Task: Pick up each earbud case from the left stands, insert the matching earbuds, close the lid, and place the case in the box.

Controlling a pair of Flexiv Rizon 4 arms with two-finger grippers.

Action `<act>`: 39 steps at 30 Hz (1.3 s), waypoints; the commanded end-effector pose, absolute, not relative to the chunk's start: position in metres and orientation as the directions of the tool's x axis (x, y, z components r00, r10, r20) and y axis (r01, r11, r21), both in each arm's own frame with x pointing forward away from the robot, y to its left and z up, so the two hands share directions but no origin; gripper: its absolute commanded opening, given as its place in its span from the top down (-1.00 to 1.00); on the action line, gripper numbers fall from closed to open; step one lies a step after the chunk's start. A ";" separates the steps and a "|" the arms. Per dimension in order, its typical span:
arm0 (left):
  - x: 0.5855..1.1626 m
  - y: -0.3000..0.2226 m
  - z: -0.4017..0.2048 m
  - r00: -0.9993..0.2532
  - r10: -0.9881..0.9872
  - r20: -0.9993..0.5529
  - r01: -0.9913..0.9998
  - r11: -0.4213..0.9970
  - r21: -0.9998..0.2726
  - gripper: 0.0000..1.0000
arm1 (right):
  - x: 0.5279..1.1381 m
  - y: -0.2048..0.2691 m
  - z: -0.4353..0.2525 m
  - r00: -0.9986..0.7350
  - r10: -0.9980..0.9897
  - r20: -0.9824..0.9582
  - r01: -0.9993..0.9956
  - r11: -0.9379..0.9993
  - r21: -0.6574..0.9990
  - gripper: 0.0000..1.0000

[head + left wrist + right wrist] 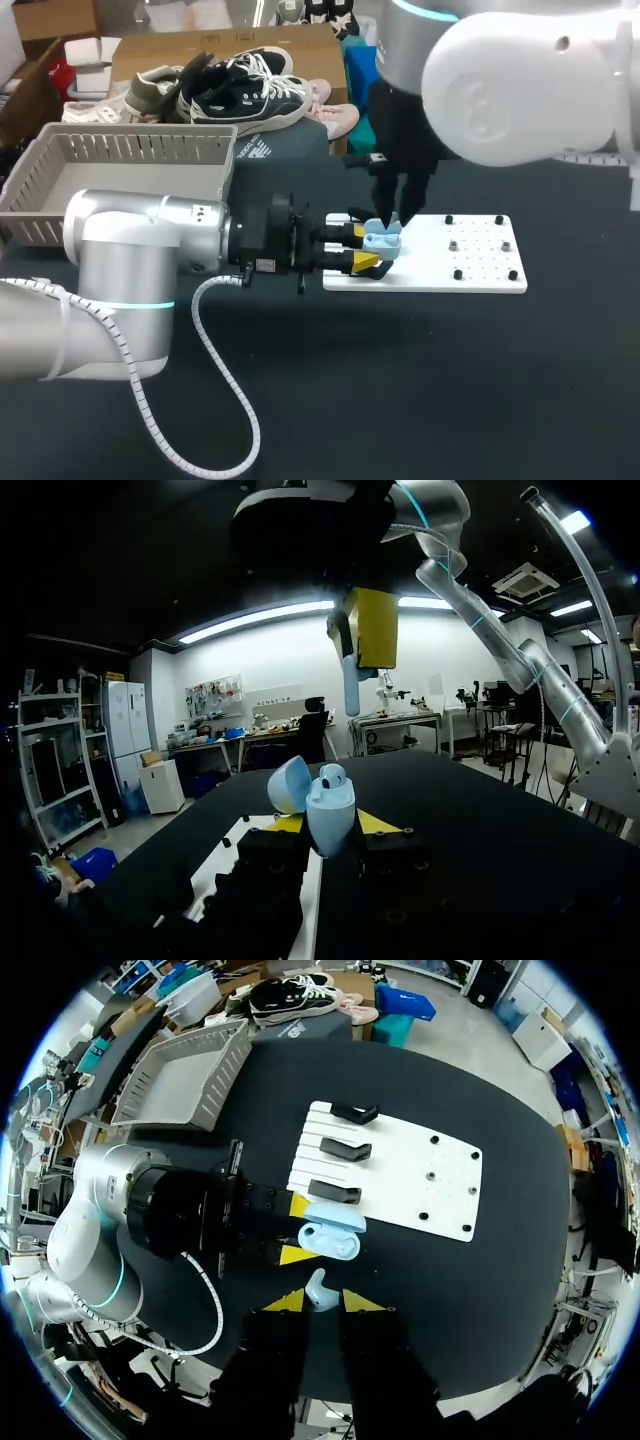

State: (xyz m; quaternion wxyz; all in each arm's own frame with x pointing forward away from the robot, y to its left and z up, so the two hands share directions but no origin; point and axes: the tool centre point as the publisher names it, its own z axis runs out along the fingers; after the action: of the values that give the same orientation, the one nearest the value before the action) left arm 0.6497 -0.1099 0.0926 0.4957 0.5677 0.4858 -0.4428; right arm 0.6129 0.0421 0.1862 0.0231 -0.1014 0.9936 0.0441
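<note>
A light blue earbud case (381, 242) with its lid open is held over the left edge of the white board (470, 262); my left gripper (367, 248) is shut on it from both sides. In the left wrist view the case (331, 818) stands upright between the yellow tips, lid (288, 784) tipped back, one earbud (334, 774) seated inside. My right gripper (322, 1301) hangs just above the case (331, 1239), shut on a pale blue earbud (317, 1289). The left wrist view shows that earbud (350, 687) pointing down over the case.
A grey box (128, 172) stands at the back left. The white board carries three black stands (346, 1148) along its left side and small black pegs on the right. Shoes and a cardboard box lie behind the table.
</note>
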 end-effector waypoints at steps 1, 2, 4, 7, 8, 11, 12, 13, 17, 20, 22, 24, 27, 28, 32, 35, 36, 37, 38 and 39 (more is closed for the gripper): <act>0.649 -0.110 0.092 0.137 0.111 -0.984 0.990 -0.033 0.134 1.00 | 0.620 0.052 0.184 -0.978 -0.205 -0.041 -0.207 0.975 0.075 1.00; 0.649 -0.110 0.092 0.137 0.111 -0.984 0.990 -0.033 0.134 1.00 | 0.622 0.054 0.183 -0.978 -0.205 -0.040 -0.207 0.975 0.079 1.00; 0.649 -0.110 0.092 0.137 0.111 -0.984 0.990 -0.033 0.134 1.00 | 0.625 0.057 0.180 -0.979 -0.202 -0.039 -0.205 0.976 0.077 1.00; 0.649 -0.110 0.092 0.137 0.111 -0.984 0.990 -0.033 0.134 1.00 | 0.626 0.057 0.179 -0.979 -0.201 -0.039 -0.204 0.976 0.073 1.00; 0.649 -0.110 0.092 0.137 0.111 -0.984 0.990 -0.033 0.134 1.00 | 0.626 0.057 0.179 -0.979 -0.201 -0.039 -0.204 0.976 0.073 1.00; 0.649 -0.110 0.092 0.137 0.111 -0.984 0.990 -0.033 0.134 1.00 | 0.626 0.057 0.179 -0.979 -0.201 -0.039 -0.204 0.976 0.073 1.00; 0.649 -0.110 0.092 0.137 0.111 -0.984 0.990 -0.033 0.134 1.00 | 0.626 0.057 0.179 -0.979 -0.201 -0.039 -0.204 0.976 0.073 1.00; 0.649 -0.110 0.092 0.137 0.111 -0.984 0.990 -0.033 0.134 1.00 | 0.626 0.057 0.179 -0.979 -0.201 -0.039 -0.204 0.976 0.073 1.00; 0.649 -0.110 0.092 0.137 0.111 -0.984 0.990 -0.033 0.134 1.00 | 0.626 0.057 0.179 -0.979 -0.201 -0.039 -0.204 0.976 0.073 1.00; 0.649 -0.110 0.092 0.137 0.111 -0.984 0.990 -0.033 0.134 1.00 | 0.626 0.056 0.178 -0.979 -0.200 -0.039 -0.202 0.977 0.073 1.00; 0.649 -0.110 0.092 0.137 0.111 -0.984 0.990 -0.033 0.134 1.00 | 0.625 0.054 0.175 -0.979 -0.198 -0.040 -0.201 0.977 0.072 1.00; 0.649 -0.110 0.092 0.137 0.111 -0.984 0.990 -0.033 0.134 1.00 | 0.625 0.053 0.174 -0.978 -0.205 -0.046 -0.208 0.975 0.078 1.00; 0.649 -0.110 0.092 0.137 0.111 -0.984 0.990 -0.033 0.134 1.00 | 0.623 0.054 0.174 -0.970 -0.234 -0.069 -0.239 0.967 0.087 1.00; 0.649 -0.110 0.092 0.137 0.111 -0.984 0.990 -0.033 0.134 1.00 | 0.623 0.054 0.173 -0.967 -0.242 -0.079 -0.248 0.965 0.080 1.00; 0.649 -0.110 0.092 0.137 0.111 -0.984 0.990 -0.033 0.134 1.00 | 0.622 0.056 0.171 -0.962 -0.260 -0.087 -0.267 0.961 0.079 1.00; 0.649 -0.110 0.092 0.137 0.111 -0.984 0.990 -0.033 0.134 1.00 | 0.623 0.057 0.169 -0.960 -0.265 -0.086 -0.271 0.959 0.077 1.00; 0.649 -0.110 0.092 0.137 0.111 -0.984 0.990 -0.033 0.134 1.00 | 0.623 0.057 0.168 -0.960 -0.266 -0.086 -0.272 0.959 0.075 1.00; 0.649 -0.110 0.092 0.137 0.111 -0.984 0.990 -0.033 0.134 1.00 | 0.623 0.058 0.168 -0.959 -0.268 -0.089 -0.274 0.959 0.069 1.00; 0.649 -0.110 0.092 0.137 0.111 -0.984 0.990 -0.033 0.134 1.00 | 0.623 0.058 0.168 -0.959 -0.268 -0.091 -0.274 0.960 0.065 1.00; 0.649 -0.110 0.092 0.137 0.111 -0.984 0.990 -0.033 0.134 1.00 | 0.622 0.058 0.168 -0.959 -0.269 -0.093 -0.275 0.960 0.061 1.00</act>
State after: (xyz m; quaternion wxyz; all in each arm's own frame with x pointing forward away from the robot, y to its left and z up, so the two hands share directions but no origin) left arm 0.6497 -0.1099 0.0926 0.4957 0.5677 0.4858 -0.4428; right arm 0.6257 0.0568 0.1687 0.0366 -0.1394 0.9887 0.0401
